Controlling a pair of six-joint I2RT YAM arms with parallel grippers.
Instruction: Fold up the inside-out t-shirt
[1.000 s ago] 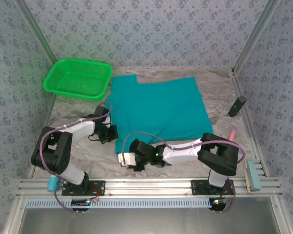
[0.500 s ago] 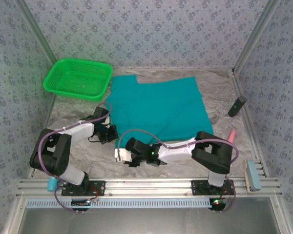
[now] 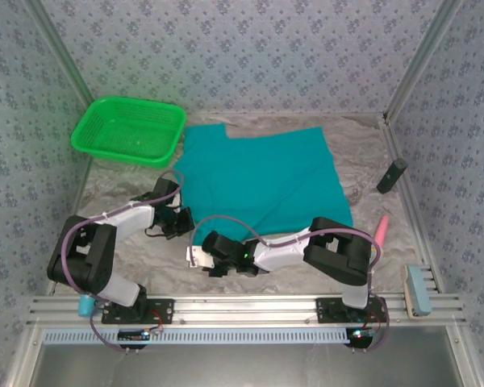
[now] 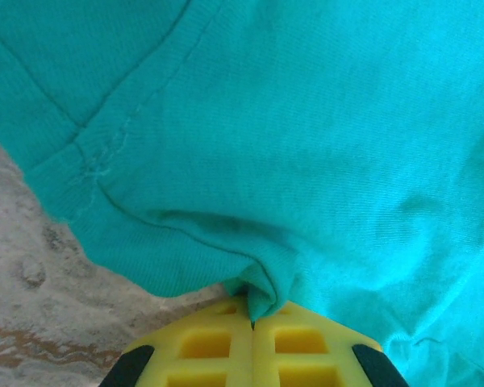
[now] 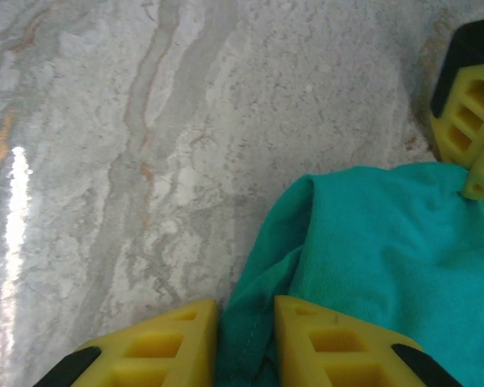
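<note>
Soft, light, limp t-shirt (image 3: 262,177): best taken at its hems. Left pincer (image 4: 252,322) is clamped on the lower-left hem; right pincer (image 5: 246,310) stands slightly parted astride the bottom edge.

We find bright, even lighting. 1 glare streak marks the table (image 5: 16,185) in the right wrist view; the t-shirt (image 4: 323,121) fold casts a soft shadow.

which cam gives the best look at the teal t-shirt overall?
Top external: nearly the whole t-shirt lies spread on the table, outline readable. Left wrist gives a close-up of a hemmed edge pinched in the left hand. Right wrist catches a folded corner between the fingers of the right hand.
</note>
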